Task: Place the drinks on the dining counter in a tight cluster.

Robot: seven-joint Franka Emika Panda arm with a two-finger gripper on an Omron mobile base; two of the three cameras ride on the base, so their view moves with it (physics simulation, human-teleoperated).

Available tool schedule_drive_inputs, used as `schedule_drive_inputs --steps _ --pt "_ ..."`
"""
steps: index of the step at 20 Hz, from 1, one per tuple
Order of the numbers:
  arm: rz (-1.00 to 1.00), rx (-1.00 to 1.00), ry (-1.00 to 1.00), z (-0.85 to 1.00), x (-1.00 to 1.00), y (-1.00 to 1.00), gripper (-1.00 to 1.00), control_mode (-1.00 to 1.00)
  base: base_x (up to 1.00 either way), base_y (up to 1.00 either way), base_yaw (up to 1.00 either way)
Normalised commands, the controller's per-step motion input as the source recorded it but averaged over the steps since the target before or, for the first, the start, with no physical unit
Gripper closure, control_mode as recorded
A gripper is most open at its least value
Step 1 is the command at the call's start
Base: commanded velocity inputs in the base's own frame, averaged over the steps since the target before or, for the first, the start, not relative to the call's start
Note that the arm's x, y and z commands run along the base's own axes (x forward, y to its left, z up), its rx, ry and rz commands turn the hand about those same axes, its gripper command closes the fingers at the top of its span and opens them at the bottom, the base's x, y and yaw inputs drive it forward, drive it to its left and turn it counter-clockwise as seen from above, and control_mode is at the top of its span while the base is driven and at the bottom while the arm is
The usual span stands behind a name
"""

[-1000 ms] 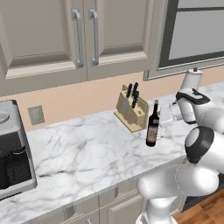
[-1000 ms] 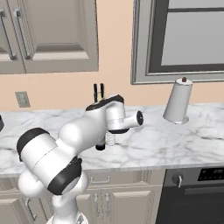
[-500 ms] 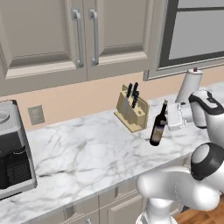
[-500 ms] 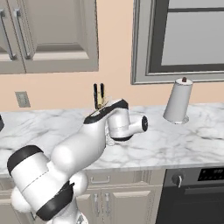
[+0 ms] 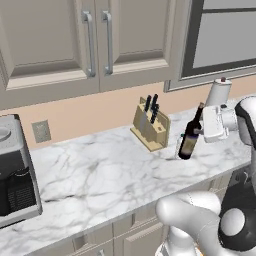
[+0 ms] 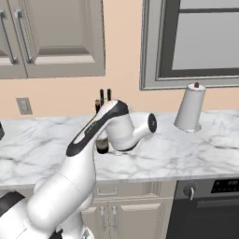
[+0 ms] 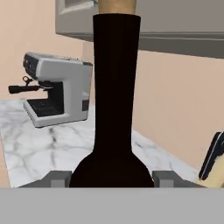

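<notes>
Hand view puts the wine bottle (image 7: pixel 116 100) dead centre, its shoulder flanked by both fingertips (image 7: pixel 56 178); the hand (image 5: pixel 201 131) looks closed on that shoulder, parted by its width. From the left base view the bottle tilts, its base low over the counter (image 5: pixel 100 175), perhaps just lifted clear, just beside the knife block (image 5: pixel 150 127). Keep the grip firm, raise it upright before carrying, and swing wide of the paper towel roll (image 5: pixel 218 93).

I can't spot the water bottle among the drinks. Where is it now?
In the left base view the small clear water bottle stands on the marble counter, between the knife block and the tilted wine bottle, partly hidden behind the latter.
</notes>
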Motion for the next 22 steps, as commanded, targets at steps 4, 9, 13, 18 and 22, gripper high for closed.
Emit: schedule_drive_inputs --steps 4,9,13,18,22 --pt "0.0 -0.02 -0.13 0.57 -0.73 0.08 1.0 -1.0 0.0 0.0 0.0" --pt "0.0 -0.03 -0.22 0.63 -0.47 0.09 1.0 -1.0 0.0 0.0 0.0" --pt "0.0 0.0 -0.04 0.0 -0.05 0.0 1.0 -1.0 0.0 0.0 0.0" --pt "0.0 0.0 0.0 0.0 -0.05 0.0 1.0 -1.0 0.0 0.0 0.0" --pt "0.0 0.0 0.0 0.0 0.0 0.0 1.0 1.0 -0.43 -0.02 -0.05"
